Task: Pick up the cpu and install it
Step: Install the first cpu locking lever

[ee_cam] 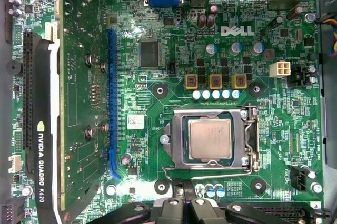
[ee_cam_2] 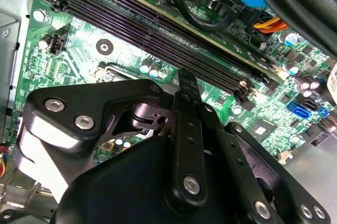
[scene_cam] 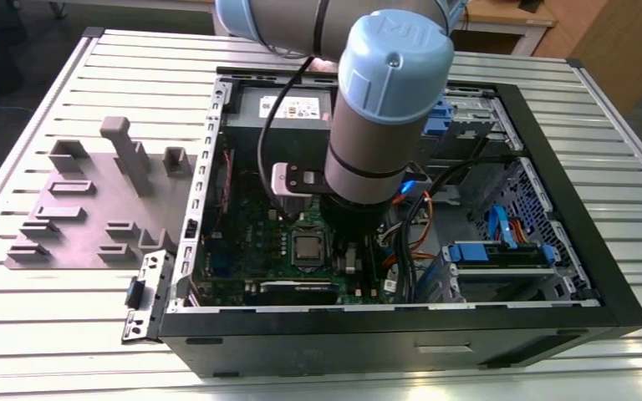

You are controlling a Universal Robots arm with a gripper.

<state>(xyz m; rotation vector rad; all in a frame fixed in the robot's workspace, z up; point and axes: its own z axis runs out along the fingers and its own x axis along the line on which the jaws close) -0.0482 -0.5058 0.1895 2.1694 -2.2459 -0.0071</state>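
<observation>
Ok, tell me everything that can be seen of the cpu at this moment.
The cpu is a small flat square chip with a dull silvery-grey metal top. It lies flat inside the silver socket frame on the green motherboard, top side up. In the first wrist view nothing grips or covers it; the gripper sits apart, beyond the socket's edge. In the exterior view it shows beside the arm, inside the open computer case.

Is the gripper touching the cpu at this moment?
Apart. In the first wrist view the cpu lies in the socket frame, and bare green board shows between it and the gripper.
</observation>
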